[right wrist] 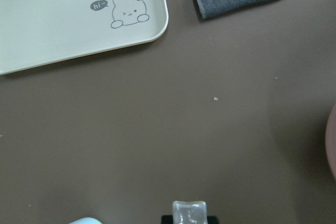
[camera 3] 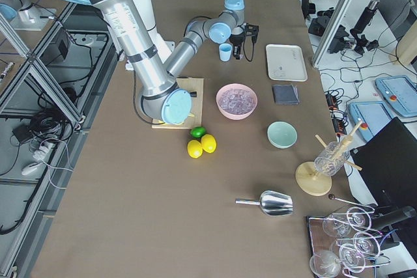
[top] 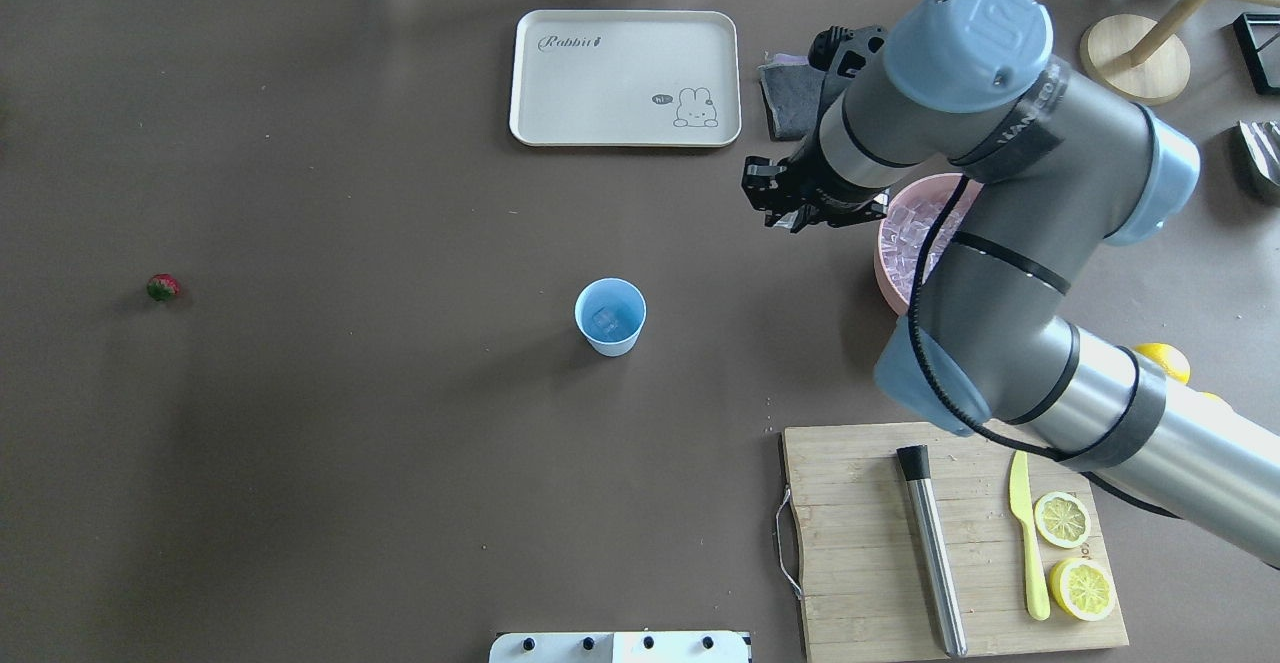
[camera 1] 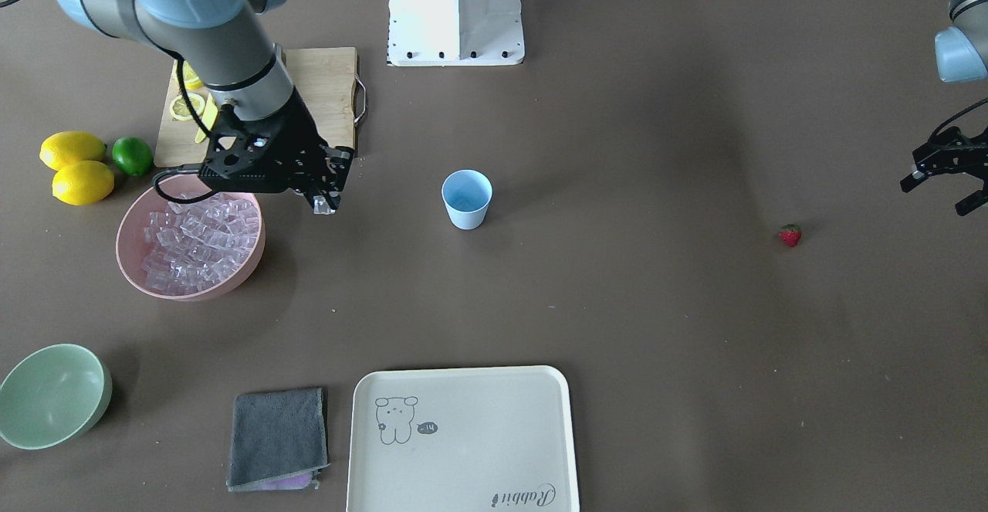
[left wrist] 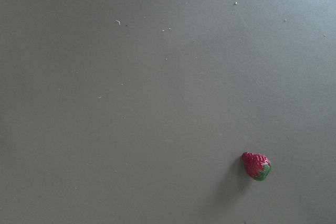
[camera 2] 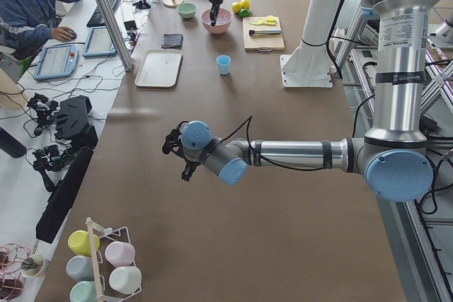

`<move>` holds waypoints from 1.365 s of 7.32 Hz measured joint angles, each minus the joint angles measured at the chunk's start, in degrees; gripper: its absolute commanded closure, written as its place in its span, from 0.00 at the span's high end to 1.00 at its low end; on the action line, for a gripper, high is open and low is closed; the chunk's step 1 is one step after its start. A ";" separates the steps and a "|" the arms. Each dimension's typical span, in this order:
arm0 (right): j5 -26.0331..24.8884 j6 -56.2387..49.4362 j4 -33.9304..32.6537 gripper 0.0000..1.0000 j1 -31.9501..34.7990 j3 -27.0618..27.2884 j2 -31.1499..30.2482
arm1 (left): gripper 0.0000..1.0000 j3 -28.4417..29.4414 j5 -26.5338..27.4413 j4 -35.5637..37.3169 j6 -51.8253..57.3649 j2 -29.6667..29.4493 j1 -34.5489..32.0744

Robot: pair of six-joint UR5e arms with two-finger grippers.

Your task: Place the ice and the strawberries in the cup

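Clear and glossy, an ice cube (camera 1: 325, 205) is sitting pinched between the narrowed fingertips of the right gripper (camera 1: 326, 200), which is hanging above bare table. In the front-facing view, the pink bowl (camera 1: 131, 265) heaped with ice (camera 1: 197, 245) is lying just beside the gripper at 8 o'clock. The cup (camera 1: 467, 198) is standing upright, well apart at 3 o'clock, with a bit of ice showing inside from overhead. Far across the table, the left gripper (camera 1: 943, 181) is hovering with fingers spread, holding nothing. The strawberry (camera 1: 790, 235) is lying on the table at its 8 o'clock, apart from it.
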 measured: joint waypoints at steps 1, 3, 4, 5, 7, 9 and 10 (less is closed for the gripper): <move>-4.99 4.85 -4.70 0.00 -4.28 -0.25 4.14 | 0.98 0.04 -0.01 -0.04 -0.23 0.00 0.04; -11.20 10.58 -8.54 0.00 -9.78 -0.67 7.81 | 0.98 0.15 -0.02 -0.12 -0.56 0.11 0.07; -12.37 11.56 -8.93 0.00 -11.10 -1.43 8.82 | 0.98 0.24 -0.02 -0.15 -0.60 0.14 0.07; -13.52 12.97 -9.02 0.00 -12.09 -3.24 10.47 | 0.98 0.34 -0.02 -0.19 -0.61 0.18 0.07; -16.37 16.64 -8.67 0.00 -13.55 -8.04 14.10 | 0.98 0.74 -0.02 -0.24 -0.54 0.19 0.07; -17.70 17.56 -6.69 0.00 -14.12 -11.08 14.91 | 0.98 0.86 -0.06 -0.30 -0.49 0.22 0.07; -17.97 17.64 -5.54 0.00 -14.37 -12.12 14.86 | 0.98 0.89 -0.06 -0.31 -0.49 0.24 0.07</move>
